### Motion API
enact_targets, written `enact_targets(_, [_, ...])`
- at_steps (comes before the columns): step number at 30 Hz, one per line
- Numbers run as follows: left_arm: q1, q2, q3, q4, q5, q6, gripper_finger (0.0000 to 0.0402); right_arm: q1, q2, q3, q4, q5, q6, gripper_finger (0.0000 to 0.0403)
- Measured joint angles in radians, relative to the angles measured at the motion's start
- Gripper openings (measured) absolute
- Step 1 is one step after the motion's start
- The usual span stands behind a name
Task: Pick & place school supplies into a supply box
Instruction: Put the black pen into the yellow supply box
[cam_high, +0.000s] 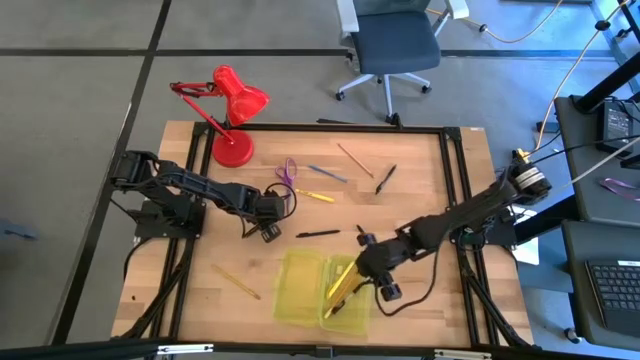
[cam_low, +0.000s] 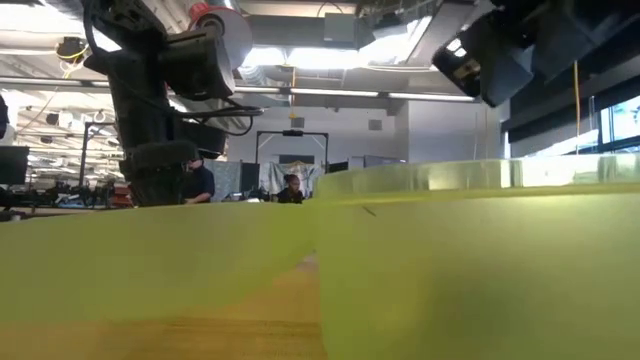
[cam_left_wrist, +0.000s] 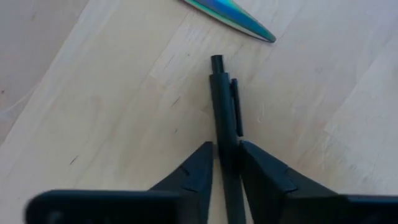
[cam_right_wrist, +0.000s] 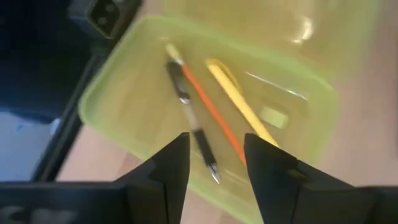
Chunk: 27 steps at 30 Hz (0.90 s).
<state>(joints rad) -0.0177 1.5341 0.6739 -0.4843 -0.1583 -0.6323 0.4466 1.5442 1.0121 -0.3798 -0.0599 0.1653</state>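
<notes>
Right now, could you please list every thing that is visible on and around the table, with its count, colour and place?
supply box: one, yellow-green, open at the table's near edge.
pens in the box: three, black, orange and yellow, in the right half.
black pen: one, on the wood between the left fingers.
scissors: one, purple handles, middle of the table.
loose pens and pencils: about six, blue, yellow, tan, black, scattered on the wood.
desk lamp: one, red, far left corner.
office chair: one, grey, beyond the table.
left gripper: closing around the black pen.
right gripper: open above the box.
</notes>
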Motion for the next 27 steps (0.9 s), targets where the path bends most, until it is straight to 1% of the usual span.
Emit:
enact_targets(3, [0.0, 0.0, 0.0, 0.0, 0.004, 0.021, 0.0037, 0.016, -0.051, -0.062, 0.022, 0.066, 0.072, 0.0155])
enact_targets(6, [0.0, -0.001, 0.0, -0.003, 0.004, 0.025, 0.0014, 0.032, -0.098, -0.136, 0.035, 0.125, 0.157, 0.0155])
enact_targets(9, [0.0, -0.012, -0.002, -0.002, 0.004, 0.025, 0.0012, 0.045, -0.133, -0.217, 0.063, 0.186, 0.241, 0.0155])
enact_targets(13, [0.0, -0.045, -0.005, -0.006, 0.008, 0.025, 0.0023, 0.048, -0.163, -0.316, 0.099, 0.263, 0.381, 0.0155])
enact_targets(16, [0.0, -0.088, -0.009, -0.025, 0.018, 0.029, 0.002, 0.048, -0.172, -0.361, 0.104, 0.303, 0.473, 0.0155])
enact_targets(20, [0.0, -0.155, -0.006, -0.008, 0.035, 0.044, 0.0015, 0.037, -0.173, -0.368, 0.108, 0.322, 0.508, 0.0155])
enact_targets(22, [0.0, -0.186, -0.006, 0.027, 0.068, 0.059, 0.0016, 0.03, -0.173, -0.358, 0.101, 0.322, 0.502, 0.0155])
enact_targets(24, [-0.006, -0.21, -0.005, 0.098, 0.105, 0.096, 0.0017, 0.022, -0.173, -0.349, 0.107, 0.322, 0.472, 0.0155])
enact_targets(27, [-0.032, -0.216, -0.005, 0.263, 0.171, 0.175, 0.0016, 0.008, -0.173, -0.338, 0.102, 0.322, 0.431, 0.0155])
